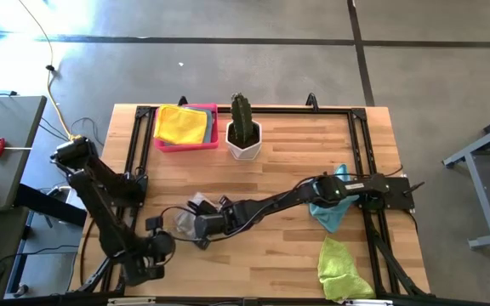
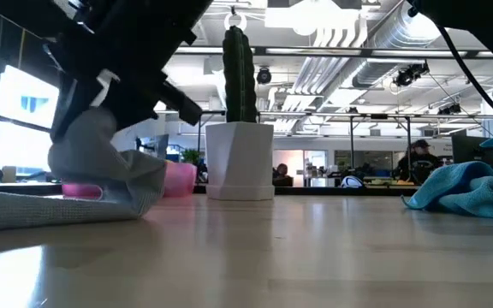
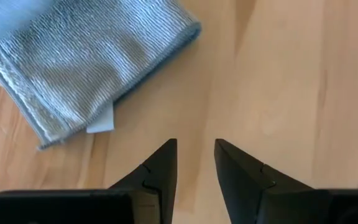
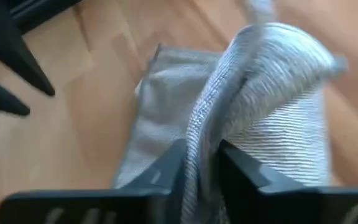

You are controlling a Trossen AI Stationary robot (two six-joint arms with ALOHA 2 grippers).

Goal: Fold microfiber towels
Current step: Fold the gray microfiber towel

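A grey towel (image 1: 187,218) lies at the table's middle left, part of it raised; it also shows in the low view (image 2: 101,175). My right gripper (image 1: 201,226) reaches across the table and is shut on it. My left gripper (image 1: 156,226) is slightly open and empty just left of the towel, its fingers (image 3: 166,163) over bare wood near the towel's edge (image 3: 73,127). A yellow towel (image 1: 181,125) lies in the pink tray (image 1: 164,144). A light blue towel (image 1: 328,206) lies under the right arm. A lime green towel (image 1: 344,269) lies at the near right. My right gripper pinches a raised fold of the grey towel (image 4: 197,134) between its two fingers (image 4: 238,168). The cloth bulges up in a hump (image 4: 272,68) beyond the fingertips. The towel's lower part (image 2: 24,210) stays flat on the table, and the held part is lifted above it.
A cactus in a white pot (image 1: 244,136) stands at the far middle beside the pink tray. A black frame (image 1: 360,127) runs around the table's edges. Bare wood (image 1: 262,255) lies at the near middle.
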